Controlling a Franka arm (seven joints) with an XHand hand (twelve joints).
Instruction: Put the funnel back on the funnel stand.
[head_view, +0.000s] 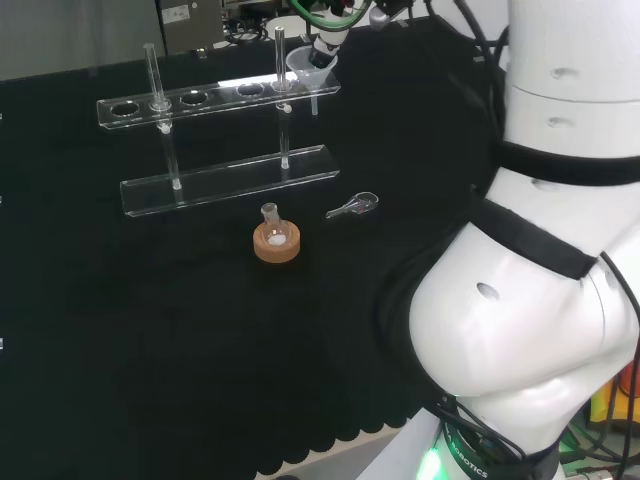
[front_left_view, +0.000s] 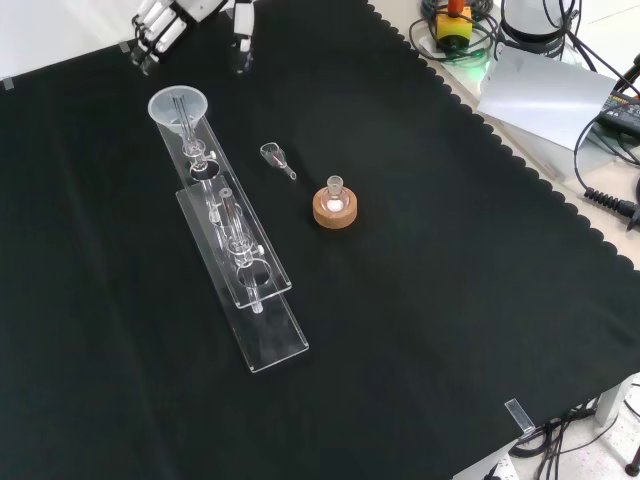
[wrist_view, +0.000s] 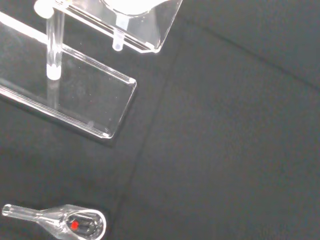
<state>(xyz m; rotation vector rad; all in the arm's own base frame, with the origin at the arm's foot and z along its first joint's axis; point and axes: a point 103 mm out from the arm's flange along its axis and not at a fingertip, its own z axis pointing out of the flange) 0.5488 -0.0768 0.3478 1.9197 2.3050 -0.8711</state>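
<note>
At the bottom of the wrist view lies a small glass scoop (wrist_view: 60, 223), just beside the funnel stand (front_left_view: 243, 290). On the stand's far end in the front view, the funnel (front_left_view: 178, 106) sits in the end hole, its stem hanging below the top plate. I judge the placing done. My hand (front_left_view: 160, 22) is beyond that end of the stand, apart from the funnel, fingers straight and holding nothing; only its retreat remains.
</note>
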